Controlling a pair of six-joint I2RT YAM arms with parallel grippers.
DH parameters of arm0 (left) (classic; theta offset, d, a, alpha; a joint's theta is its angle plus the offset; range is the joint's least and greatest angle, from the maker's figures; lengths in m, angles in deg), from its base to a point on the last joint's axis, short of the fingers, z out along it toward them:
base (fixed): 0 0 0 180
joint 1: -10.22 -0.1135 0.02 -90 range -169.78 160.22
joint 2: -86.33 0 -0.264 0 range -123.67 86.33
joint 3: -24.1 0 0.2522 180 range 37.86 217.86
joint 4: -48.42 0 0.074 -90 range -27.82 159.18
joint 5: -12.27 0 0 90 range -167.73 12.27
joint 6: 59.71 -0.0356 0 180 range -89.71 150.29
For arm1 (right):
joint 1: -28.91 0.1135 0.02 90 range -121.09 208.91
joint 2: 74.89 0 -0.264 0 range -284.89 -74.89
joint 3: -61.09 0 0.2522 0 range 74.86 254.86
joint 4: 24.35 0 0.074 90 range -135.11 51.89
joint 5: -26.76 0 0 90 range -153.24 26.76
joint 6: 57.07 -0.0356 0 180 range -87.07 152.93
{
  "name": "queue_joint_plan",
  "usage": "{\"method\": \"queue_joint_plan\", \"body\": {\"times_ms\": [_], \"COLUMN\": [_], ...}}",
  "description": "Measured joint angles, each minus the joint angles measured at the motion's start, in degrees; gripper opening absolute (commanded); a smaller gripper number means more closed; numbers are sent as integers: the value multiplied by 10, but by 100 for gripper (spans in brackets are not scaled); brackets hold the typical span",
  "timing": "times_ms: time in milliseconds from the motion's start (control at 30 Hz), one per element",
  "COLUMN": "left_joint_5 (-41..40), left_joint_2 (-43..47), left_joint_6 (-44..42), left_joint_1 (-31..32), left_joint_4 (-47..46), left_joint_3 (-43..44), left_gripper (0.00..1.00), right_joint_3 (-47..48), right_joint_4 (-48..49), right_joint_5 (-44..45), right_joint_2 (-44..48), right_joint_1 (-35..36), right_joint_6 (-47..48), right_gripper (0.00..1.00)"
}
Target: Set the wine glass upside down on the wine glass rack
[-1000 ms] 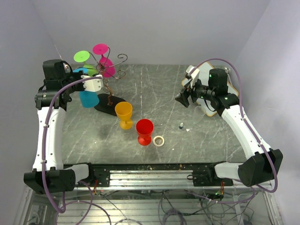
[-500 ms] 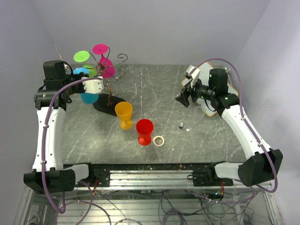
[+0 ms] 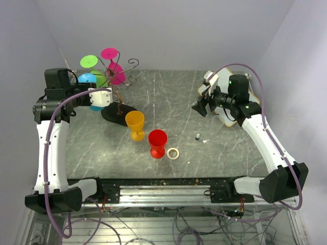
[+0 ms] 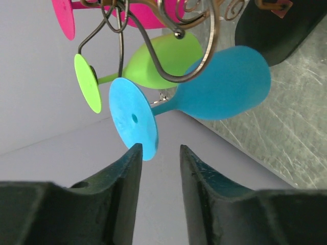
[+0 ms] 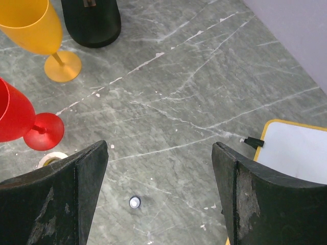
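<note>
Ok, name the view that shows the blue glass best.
Left wrist: the blue glass shows whole, foot, stem and bowl, hanging on the rack. The top view gives only its foot and a sliver of bowl around the left gripper. The right wrist view misses it.

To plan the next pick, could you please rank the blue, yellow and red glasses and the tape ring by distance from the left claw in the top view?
1. Blue glass, on the rack, at the left claw.
2. Yellow glass, right of the rack.
3. Red glass, mid-table.
4. Tape ring, farthest right.
</note>
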Motion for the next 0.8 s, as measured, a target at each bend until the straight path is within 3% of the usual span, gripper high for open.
{"method": "queue_joint_plan", "body": {"times_ms": [233,367,467,600,767,800], "left_joint_5": [7,36,67,99,98,98], "left_joint_2": [17,33,49,78,112,112], "left_joint_6": [-11,25,92,239,489,495], "left_joint_1": [0,0,0,0,0,1], "left_joint_4": [48,57,52,1,-110,-113], "left_joint_3": [0,1,2,-9,-52,-53], "left_gripper": [61,70,77,97,100,100], "right_joint_3": [0,6,25,32,37,39], "right_joint_4": [0,-10,-28,-49,-82,-86], "right_joint_5": [-7,-7,-16,-26,18,23], "right_joint_2": [-1,-12,-27,-34,-34,-35], "right_joint_1": [-4,-4,-3,15,118,139], "right_joint_6": [0,-5,-11,-15,-10,-10], "right_gripper": [84,84,83,83,82,81]}}
